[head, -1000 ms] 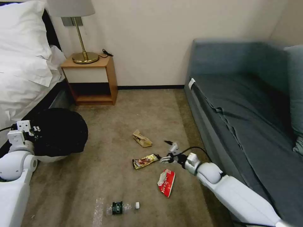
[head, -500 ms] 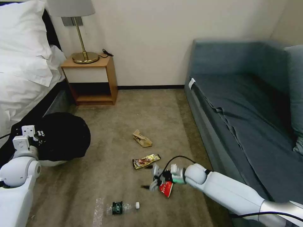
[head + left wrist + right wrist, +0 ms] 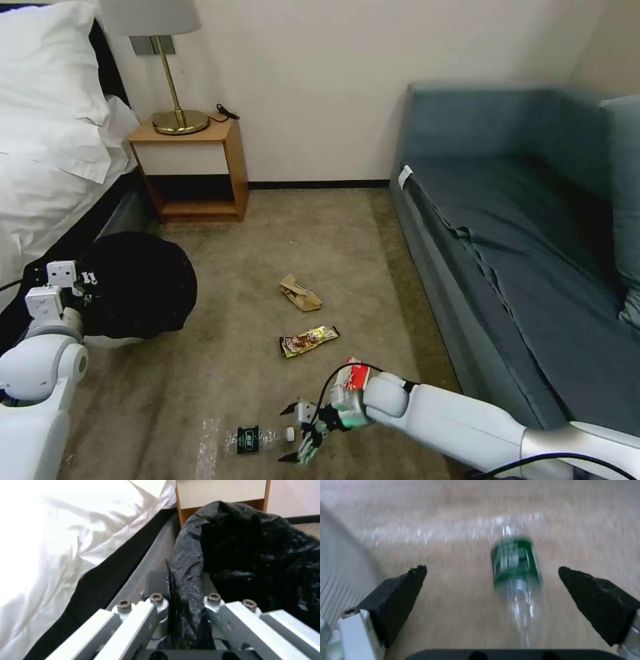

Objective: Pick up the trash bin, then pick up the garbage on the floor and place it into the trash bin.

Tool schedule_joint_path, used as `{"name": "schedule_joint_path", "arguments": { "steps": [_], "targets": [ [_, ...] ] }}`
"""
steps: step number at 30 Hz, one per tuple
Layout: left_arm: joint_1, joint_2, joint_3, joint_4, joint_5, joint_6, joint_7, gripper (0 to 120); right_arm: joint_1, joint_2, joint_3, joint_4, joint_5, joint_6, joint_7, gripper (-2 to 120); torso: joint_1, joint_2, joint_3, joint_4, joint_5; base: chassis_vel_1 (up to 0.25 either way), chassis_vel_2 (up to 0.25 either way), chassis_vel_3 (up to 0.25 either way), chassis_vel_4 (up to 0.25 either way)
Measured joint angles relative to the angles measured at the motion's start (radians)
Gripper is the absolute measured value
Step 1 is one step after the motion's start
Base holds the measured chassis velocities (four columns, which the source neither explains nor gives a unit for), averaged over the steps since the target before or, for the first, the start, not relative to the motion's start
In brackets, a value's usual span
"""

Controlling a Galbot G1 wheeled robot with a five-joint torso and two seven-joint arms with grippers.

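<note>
The clear bottle (image 3: 257, 439) lies on its side on the carpet (image 3: 220, 373), cap toward the right gripper (image 3: 298, 433), which hangs wide open and empty just beside that end. Being round, it may roll or squirt out if the jaws close off-centre. The left gripper (image 3: 185, 605) is clamped on the trash bin (image 3: 133, 283)'s bag rim, near the bed (image 3: 47, 167). Open floor surrounds the bottle; the sofa (image 3: 507, 220) stands well apart.
</note>
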Motion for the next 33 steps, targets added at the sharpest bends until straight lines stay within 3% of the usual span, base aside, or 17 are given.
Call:
{"name": "schedule_joint_path", "arguments": {
  "steps": [3, 9, 28, 31, 33],
  "targets": [
    [0.005, -0.011, 0.000, -0.006, 0.005, -0.001, 0.001, 7, -0.008, 0.067, -0.003, -0.053, 0.000, 0.028, 0.026, 100, 0.000, 0.000, 0.000, 0.0003, 0.0000, 0.000, 0.000, 0.000, 0.000],
    [0.020, -0.018, -0.001, -0.032, 0.006, -0.002, 0.001, 7, -0.023, 0.131, 0.003, -0.159, -0.016, 0.068, 0.036, 100, 0.000, 0.000, 0.000, -0.0001, -0.0001, 0.000, 0.000, 0.000, 0.000],
    [0.059, -0.049, -0.012, -0.072, 0.015, -0.010, 0.006, 7, -0.052, 0.228, 0.013, -0.375, -0.074, 0.148, 0.052, 99, 0.000, 0.000, 0.000, 0.0000, 0.0000, 0.000, 0.000, 0.000, 0.000],
    [0.065, -0.048, -0.016, -0.074, 0.016, -0.012, 0.009, 7, -0.055, 0.230, 0.015, -0.382, -0.074, 0.150, 0.050, 90, 0.000, 0.000, 0.000, 0.0000, 0.0000, 0.000, 0.000, 0.000, 0.000],
    [0.069, -0.040, -0.024, -0.081, 0.014, -0.013, 0.010, 7, -0.058, 0.230, 0.017, -0.381, -0.072, 0.152, 0.038, 77, 0.000, 0.000, 0.000, 0.0000, 0.0001, 0.000, 0.000, 0.000, 0.000]
  ]
}}
